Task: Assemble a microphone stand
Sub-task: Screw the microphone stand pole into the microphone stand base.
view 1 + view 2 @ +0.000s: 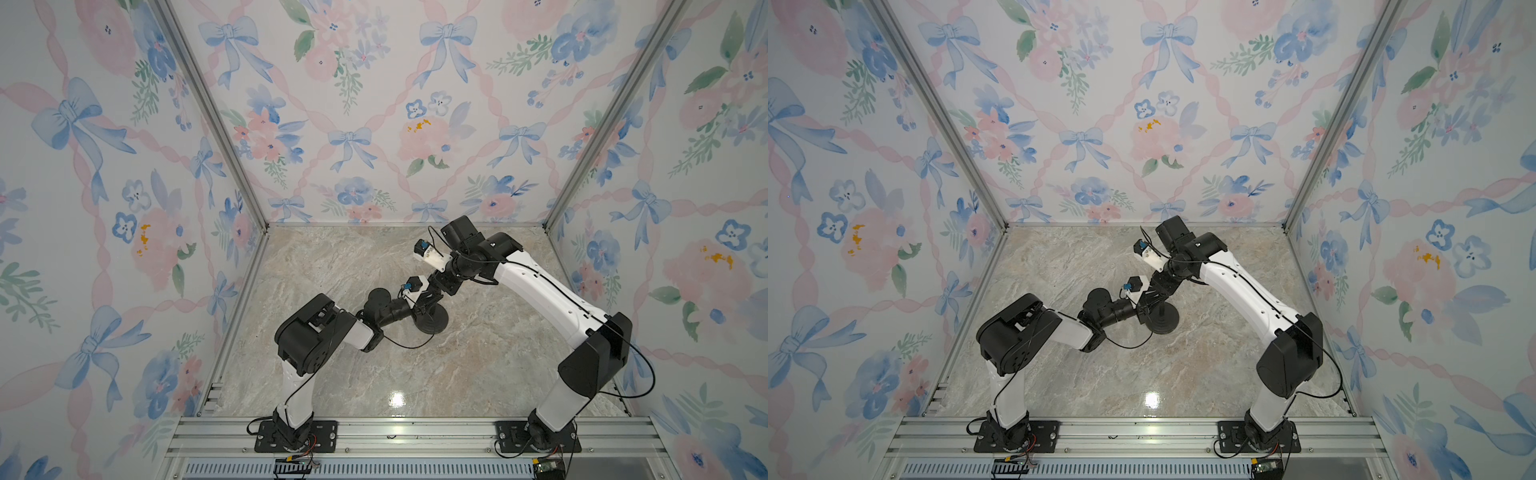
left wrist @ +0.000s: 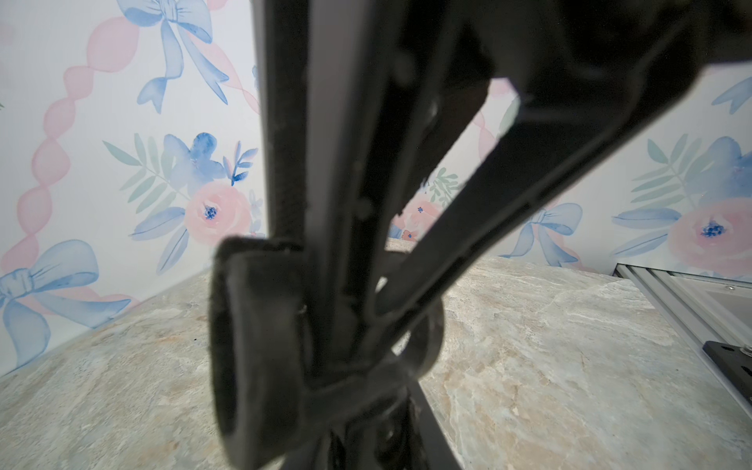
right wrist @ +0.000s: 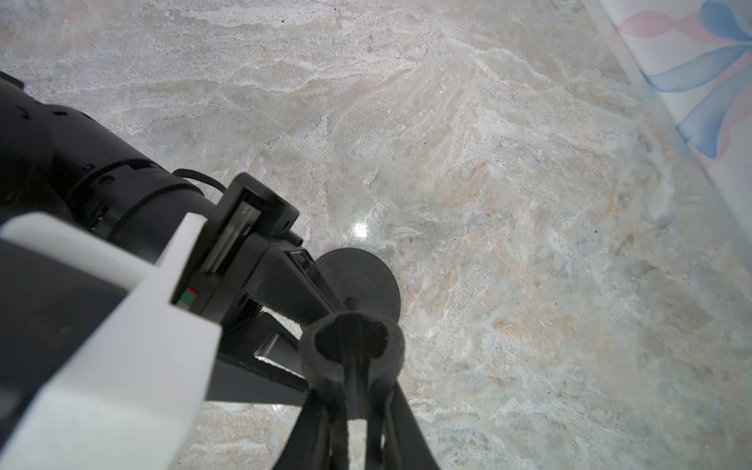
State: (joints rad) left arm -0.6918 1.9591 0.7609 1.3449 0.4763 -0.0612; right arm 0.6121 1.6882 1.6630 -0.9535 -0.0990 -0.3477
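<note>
Stand (image 1: 1163, 319) upright at middle of table (image 1: 457, 374), both grippers at it.
Base (image 1: 436, 326) flat on table. Left gripper (image 1: 424, 306) clamped on rod (image 1: 1161, 308) just below head. Right gripper (image 3: 355, 386) part open around head (image 3: 392, 350) at rod top.

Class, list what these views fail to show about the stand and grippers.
Seating of rod in disc base: too small, black on black in top views; behind clip head in right wrist view.
Whether right gripper jaws touch clip head: black on black, blurred, right wrist view.
Left wrist view: clip head blurred, too close.
</note>
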